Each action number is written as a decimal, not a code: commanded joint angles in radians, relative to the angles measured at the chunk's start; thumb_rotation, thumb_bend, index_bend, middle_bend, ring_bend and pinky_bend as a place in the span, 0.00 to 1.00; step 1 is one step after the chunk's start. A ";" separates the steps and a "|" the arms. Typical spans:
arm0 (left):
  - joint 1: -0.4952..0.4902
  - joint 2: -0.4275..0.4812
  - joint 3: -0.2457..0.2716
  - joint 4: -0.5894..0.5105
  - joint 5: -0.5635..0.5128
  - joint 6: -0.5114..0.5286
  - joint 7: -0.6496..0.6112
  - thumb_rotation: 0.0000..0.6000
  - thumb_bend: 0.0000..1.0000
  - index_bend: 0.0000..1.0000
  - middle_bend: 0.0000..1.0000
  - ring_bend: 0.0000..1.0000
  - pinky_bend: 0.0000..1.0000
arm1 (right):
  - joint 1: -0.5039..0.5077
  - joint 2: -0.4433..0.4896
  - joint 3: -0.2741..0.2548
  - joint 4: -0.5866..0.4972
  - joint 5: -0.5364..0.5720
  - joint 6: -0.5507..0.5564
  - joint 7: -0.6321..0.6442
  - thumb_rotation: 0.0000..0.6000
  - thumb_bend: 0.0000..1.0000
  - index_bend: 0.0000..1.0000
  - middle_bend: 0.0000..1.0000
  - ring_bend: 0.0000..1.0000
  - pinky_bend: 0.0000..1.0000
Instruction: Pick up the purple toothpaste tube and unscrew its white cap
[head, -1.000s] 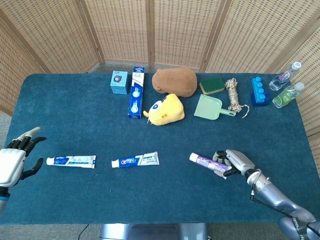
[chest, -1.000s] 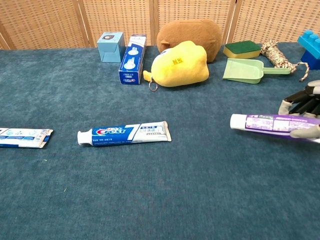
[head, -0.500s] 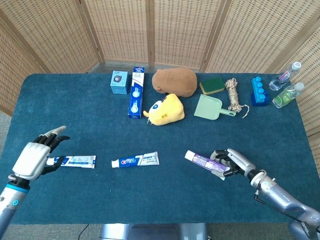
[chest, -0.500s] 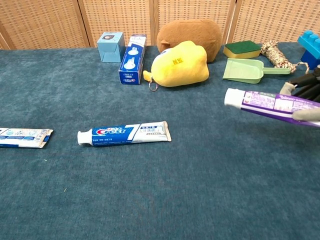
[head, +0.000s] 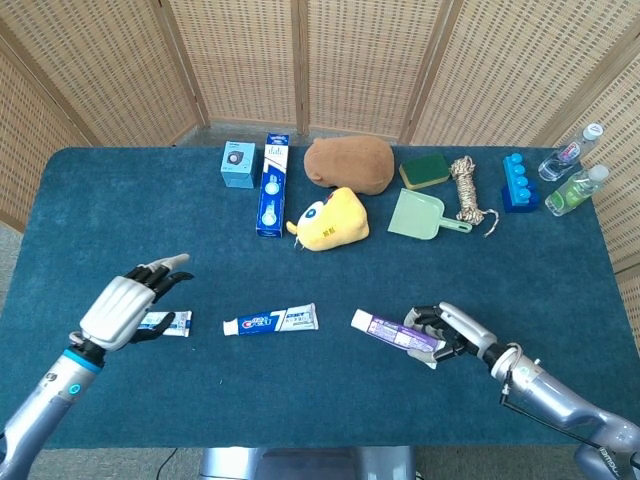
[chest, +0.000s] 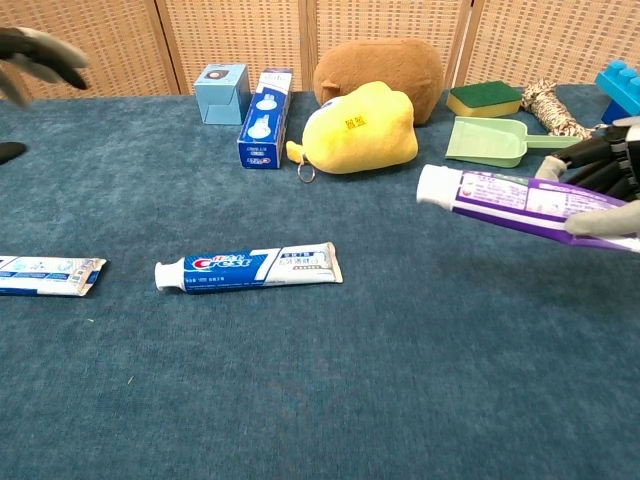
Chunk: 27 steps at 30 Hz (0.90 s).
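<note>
My right hand (head: 450, 331) grips the purple toothpaste tube (head: 393, 332) near its tail and holds it above the blue cloth, white cap (head: 359, 320) pointing left. In the chest view the tube (chest: 520, 199) slants across the right side, its cap (chest: 436, 186) at the left end and the right hand (chest: 605, 180) wrapped around it at the frame edge. My left hand (head: 128, 307) hovers open over the left part of the table, fingers spread, well apart from the tube. The chest view catches only blurred fingertips of the left hand (chest: 40, 55) at the top left.
A blue-and-white Crest tube (head: 270, 320) lies between the hands, and another blue tube (head: 165, 322) is partly under the left hand. Along the back stand a small box (head: 238, 164), a toothpaste carton (head: 272, 184), brown plush (head: 348, 163), yellow plush (head: 330, 219), green dustpan (head: 422, 214), sponge (head: 424, 170), rope (head: 467, 189), blue blocks (head: 519, 183), bottles (head: 574, 188).
The right hand has carried the purple tube leftward and higher. The left hand has swung in from the left edge toward the middle, hovering above the blue tube.
</note>
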 joint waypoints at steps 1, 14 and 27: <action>-0.046 -0.010 -0.016 -0.037 -0.034 -0.061 -0.002 1.00 0.36 0.21 0.10 0.13 0.22 | 0.012 -0.003 -0.002 -0.015 0.004 -0.002 -0.001 1.00 0.54 0.96 0.78 0.81 0.79; -0.194 -0.060 -0.066 -0.118 -0.201 -0.231 0.076 1.00 0.36 0.28 0.05 0.02 0.17 | 0.045 -0.018 -0.004 -0.054 0.031 -0.016 -0.011 1.00 0.55 0.96 0.78 0.81 0.79; -0.282 -0.115 -0.073 -0.103 -0.256 -0.299 0.068 1.00 0.36 0.18 0.00 0.00 0.10 | 0.076 -0.040 -0.003 -0.069 0.037 -0.022 0.024 1.00 0.55 0.96 0.78 0.81 0.79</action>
